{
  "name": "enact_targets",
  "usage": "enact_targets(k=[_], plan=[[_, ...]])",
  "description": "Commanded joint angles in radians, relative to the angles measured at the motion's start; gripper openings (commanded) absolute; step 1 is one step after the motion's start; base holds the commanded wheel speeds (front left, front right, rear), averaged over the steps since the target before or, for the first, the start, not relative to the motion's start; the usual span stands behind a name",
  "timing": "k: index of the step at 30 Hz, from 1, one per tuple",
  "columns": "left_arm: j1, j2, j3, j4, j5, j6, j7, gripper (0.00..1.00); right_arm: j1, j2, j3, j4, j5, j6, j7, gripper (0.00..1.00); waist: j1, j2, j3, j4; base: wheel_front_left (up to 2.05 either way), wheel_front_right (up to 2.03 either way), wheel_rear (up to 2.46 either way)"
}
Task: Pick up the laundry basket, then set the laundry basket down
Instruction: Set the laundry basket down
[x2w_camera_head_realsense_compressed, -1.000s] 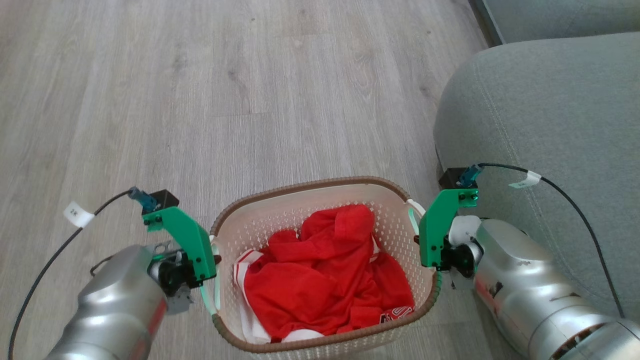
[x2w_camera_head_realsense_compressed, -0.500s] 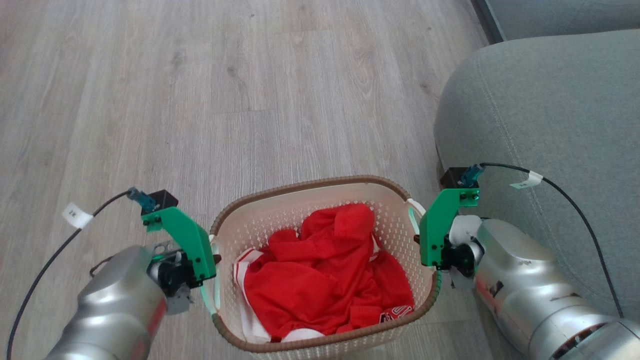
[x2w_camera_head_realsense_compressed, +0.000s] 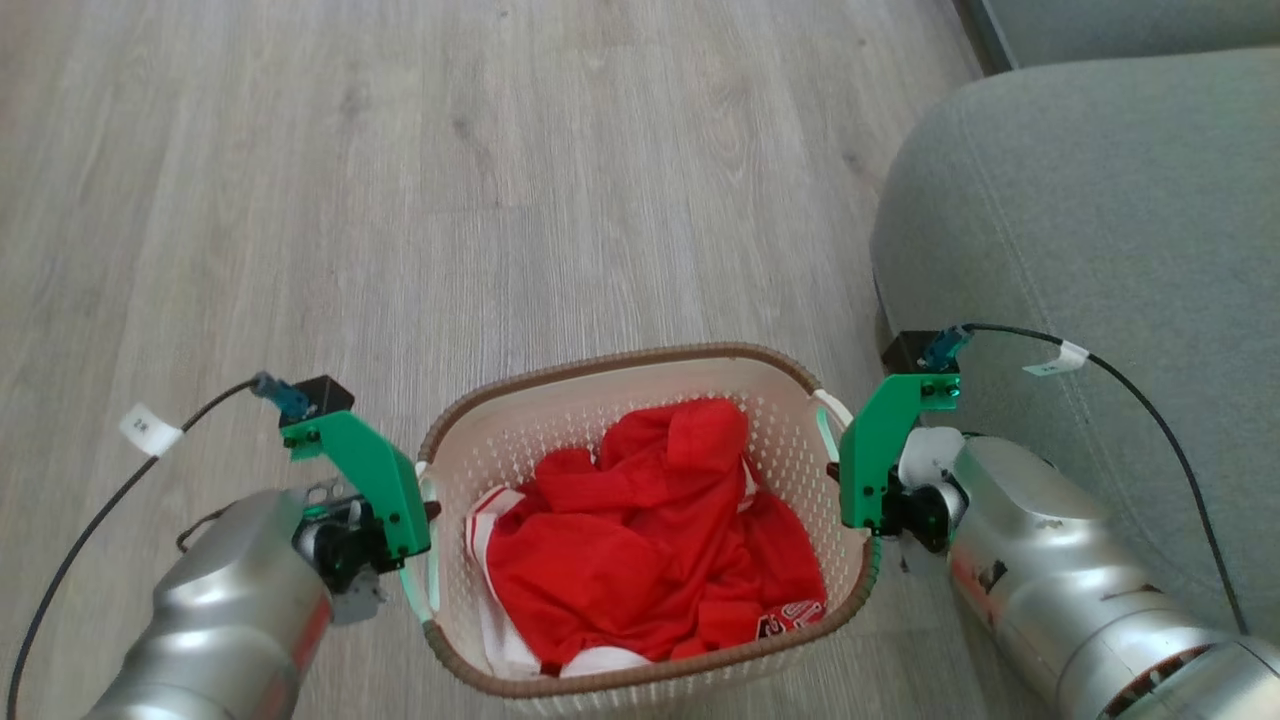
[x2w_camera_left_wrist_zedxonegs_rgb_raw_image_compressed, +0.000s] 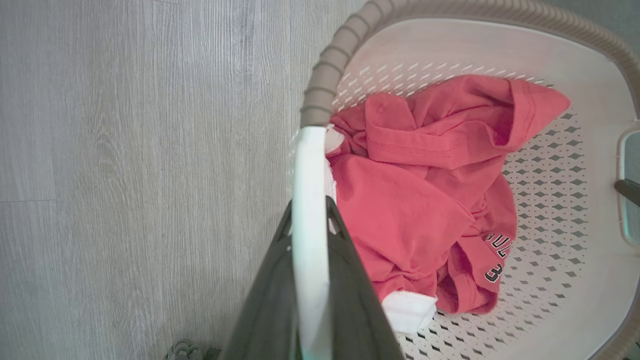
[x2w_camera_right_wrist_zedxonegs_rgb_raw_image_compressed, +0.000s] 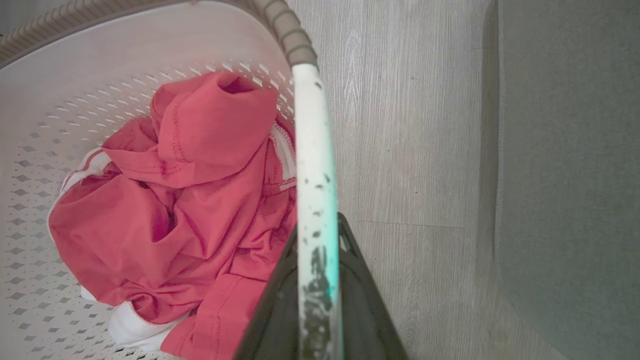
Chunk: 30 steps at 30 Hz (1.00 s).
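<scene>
The laundry basket (x2w_camera_head_realsense_compressed: 620, 362) is cream with perforated walls and a brown woven-look rim, and sits low in the middle of the head view with red-and-white clothing (x2w_camera_head_realsense_compressed: 640, 540) inside. My left gripper (x2w_camera_head_realsense_compressed: 425, 545) is shut on its white left handle (x2w_camera_left_wrist_zedxonegs_rgb_raw_image_compressed: 309, 175), which runs between the dark fingers (x2w_camera_left_wrist_zedxonegs_rgb_raw_image_compressed: 270, 300). On the other side, my right gripper (x2w_camera_head_realsense_compressed: 842, 475) is shut on the right handle (x2w_camera_right_wrist_zedxonegs_rgb_raw_image_compressed: 310, 150), with dark fingers (x2w_camera_right_wrist_zedxonegs_rgb_raw_image_compressed: 360, 300) on both sides of it. I cannot tell whether the basket's base touches the floor.
A grey sofa (x2w_camera_head_realsense_compressed: 1100, 250) stands close on the right, right beside my right forearm. Open wooden floor (x2w_camera_head_realsense_compressed: 400, 200) stretches ahead and to the left of the basket. Black cables trail from both wrists.
The whole head view has shifted slightly, with floor and sofa sliding up the picture. The basket and both grippers keep the same hold and the same place relative to each other.
</scene>
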Motion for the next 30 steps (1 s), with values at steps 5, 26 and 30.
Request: enact_targets(k=[5, 26, 30], plan=[[-0.107, 0.094, 0.035, -0.004, -0.005, 0.001, -0.057, 0.0, -0.06, -0.042, 0.003, 0.007, -0.005, -0.01, -0.049, 0.0, 0.0, 0.0, 0.07, -0.004, 0.0, 0.0, 0.0], [-0.285, 0.107, -0.001, -0.025, 0.043, 0.001, -0.302, 0.0, -0.212, -0.041, -0.005, 0.008, -0.041, -0.01, -0.289, 0.0, 0.0, 0.0, 0.462, -0.023, 0.0, 0.0, 0.0], [-0.322, 0.105, -0.009, -0.02, 0.053, 0.001, -0.35, 0.0, -0.241, -0.04, -0.007, 0.009, -0.054, -0.01, -0.331, 0.0, 0.0, 0.0, 0.541, -0.028, 0.0, 0.0, 0.0]])
